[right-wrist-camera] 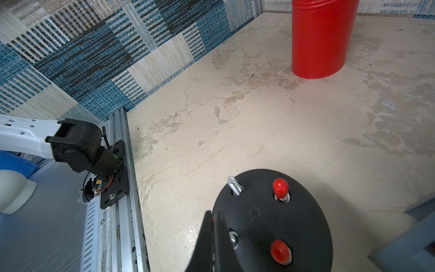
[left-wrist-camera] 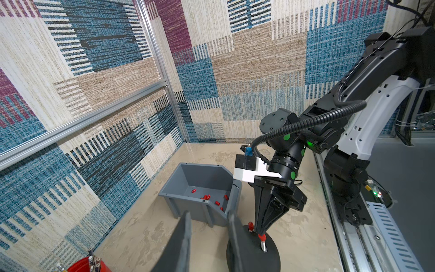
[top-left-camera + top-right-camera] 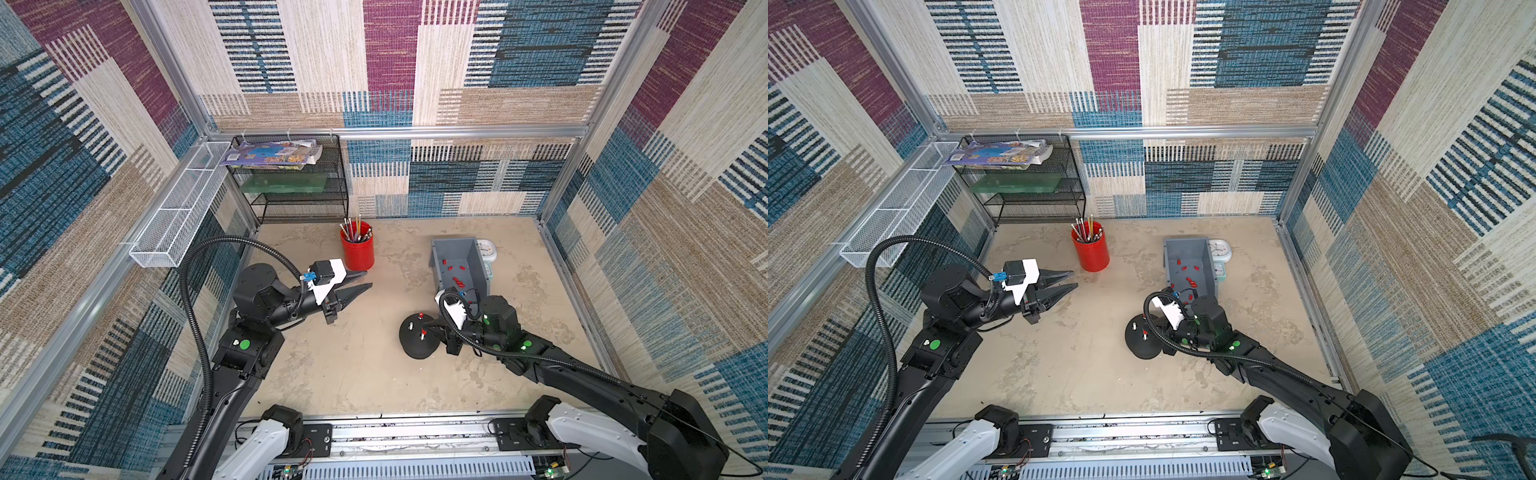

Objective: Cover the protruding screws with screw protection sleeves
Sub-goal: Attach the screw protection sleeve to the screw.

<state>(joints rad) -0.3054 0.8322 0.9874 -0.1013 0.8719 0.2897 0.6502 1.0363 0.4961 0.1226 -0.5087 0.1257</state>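
The dome (image 3: pixel 413 350) lies under the jaws of the right gripper (image 1: pixel 213 217), a sleeve (image 2: pixel 260 236) between them over a stud (image 2: pixel 263 246). The bin (image 3: pixel 453 249) of sleeves (image 3: pixel 460 284) sits beside those jaws; the cup (image 3: pixel 358 254) stands just ahead of the left gripper (image 3: pixel 368 280).

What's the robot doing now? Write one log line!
right gripper: shut on red sleeve at third stud | left gripper: open, empty | black dome: two capped studs, one bare stud
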